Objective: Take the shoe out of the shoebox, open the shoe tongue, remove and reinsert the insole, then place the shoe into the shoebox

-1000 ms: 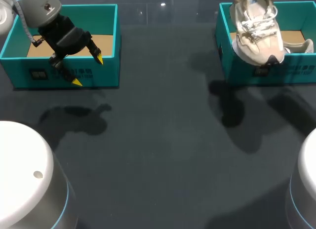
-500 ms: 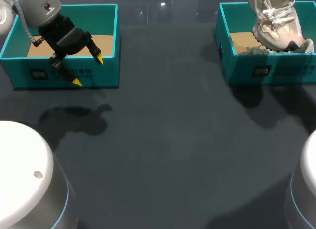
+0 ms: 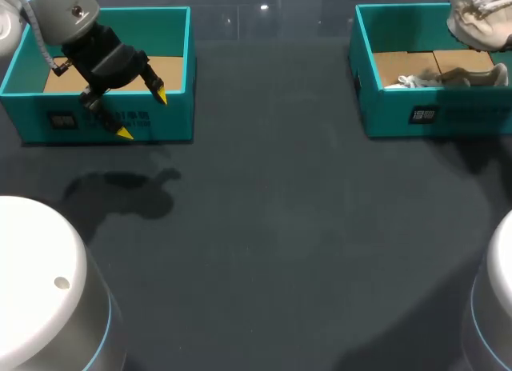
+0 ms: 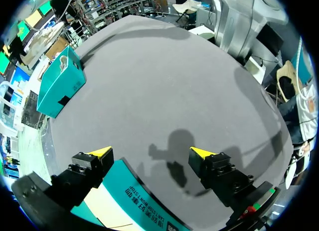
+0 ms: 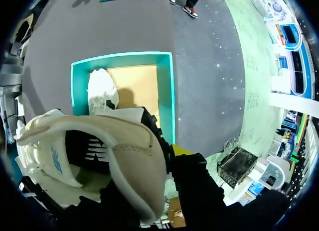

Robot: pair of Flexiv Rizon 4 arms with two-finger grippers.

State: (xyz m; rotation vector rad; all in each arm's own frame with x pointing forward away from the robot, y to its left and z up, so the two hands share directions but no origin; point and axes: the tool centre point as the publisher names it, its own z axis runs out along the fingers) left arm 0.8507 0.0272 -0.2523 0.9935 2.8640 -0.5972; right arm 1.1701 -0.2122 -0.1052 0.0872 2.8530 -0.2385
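At the far left, the left shoebox (image 3: 180,115) shows only its cardboard floor. The left tool (image 3: 142,113) hangs over its near wall, yellow tips spread wide, holding nothing. The dark counter (image 3: 264,227) runs from there to the right shoebox (image 3: 384,119) at the far right, where a second shoe (image 3: 416,81), as it seems, lies on its side. The shoe (image 3: 480,19) is in the air above that box's far right corner.

The shoe is clear of the box, so I judge the taking-out as done or nearly so. It has not been set down for work. The tongue and the insole appear to be left to do, and so is the putting back. The pictures alone cannot rule out that the shoe is on its way back in.

The head view gives the layout of both boxes but cuts the shoe off at the edge and shows no right tool. The right wrist view supplies the right tool (image 5: 167,141), which pinches the shoe's heel wall with one finger inside the dark opening and a yellow tip outside. The open box lies well below. The left wrist view confirms the spread fingers straddling the left box's wall, with the right shoebox small and well apart across the counter.
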